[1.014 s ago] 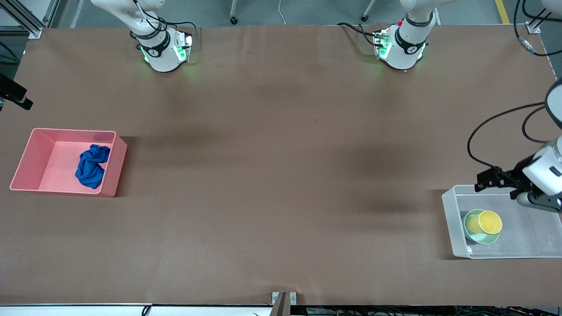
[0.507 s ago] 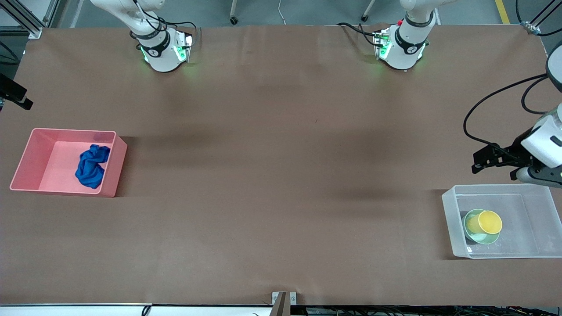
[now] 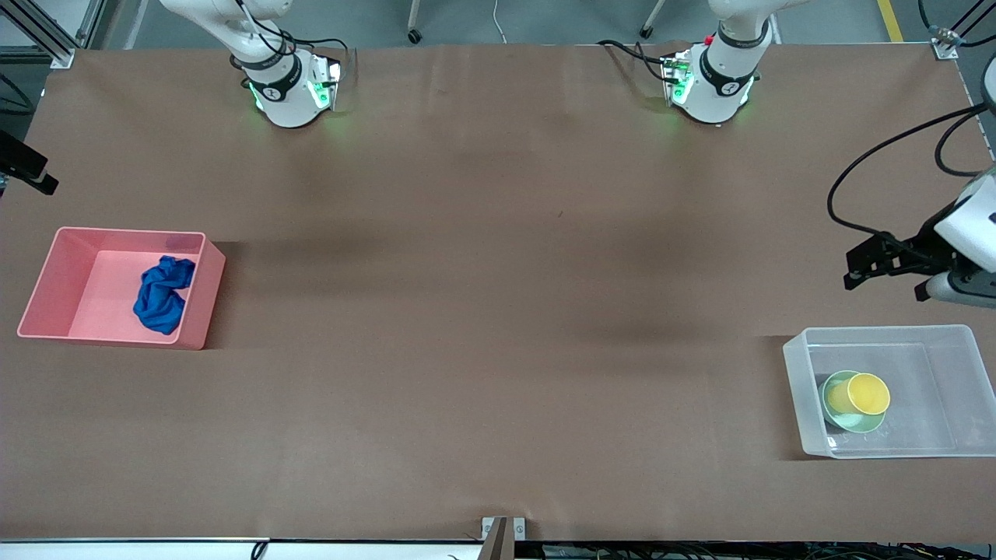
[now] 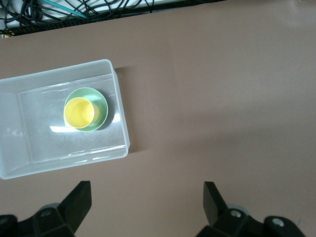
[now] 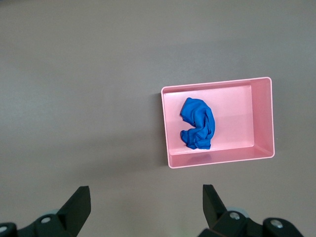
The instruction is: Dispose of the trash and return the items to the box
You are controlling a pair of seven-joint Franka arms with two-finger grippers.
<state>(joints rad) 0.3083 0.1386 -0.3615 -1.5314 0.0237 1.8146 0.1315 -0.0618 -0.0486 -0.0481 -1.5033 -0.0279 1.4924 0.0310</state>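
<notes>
The blue cloth wad [image 3: 162, 294] lies in the pink bin [image 3: 47, 280] at the right arm's end of the table; it also shows in the right wrist view [image 5: 197, 123]. The yellow cup [image 3: 864, 393] sits in the mint-green bowl [image 3: 852, 424] inside the clear box [image 3: 957, 389] at the left arm's end. In the left wrist view, the cup [image 4: 79, 112], bowl [image 4: 101, 104] and box [image 4: 15, 123] show at the left. My left gripper [image 3: 887, 263] is open and empty over bare table beside the box. My right gripper [image 5: 146, 197] is open and empty, high over the table beside the pink bin [image 5: 217, 160].
The brown table [image 3: 498, 311] stretches wide between the two bins. The arm bases [image 3: 288, 93] stand along the edge farthest from the front camera. A black part of the right hand [image 3: 27, 167] shows at the front view's edge.
My left gripper has lifted from over the clear box's rim and moved off it toward the bases, still open. The cup, bowl, cloth and bins have not moved.
</notes>
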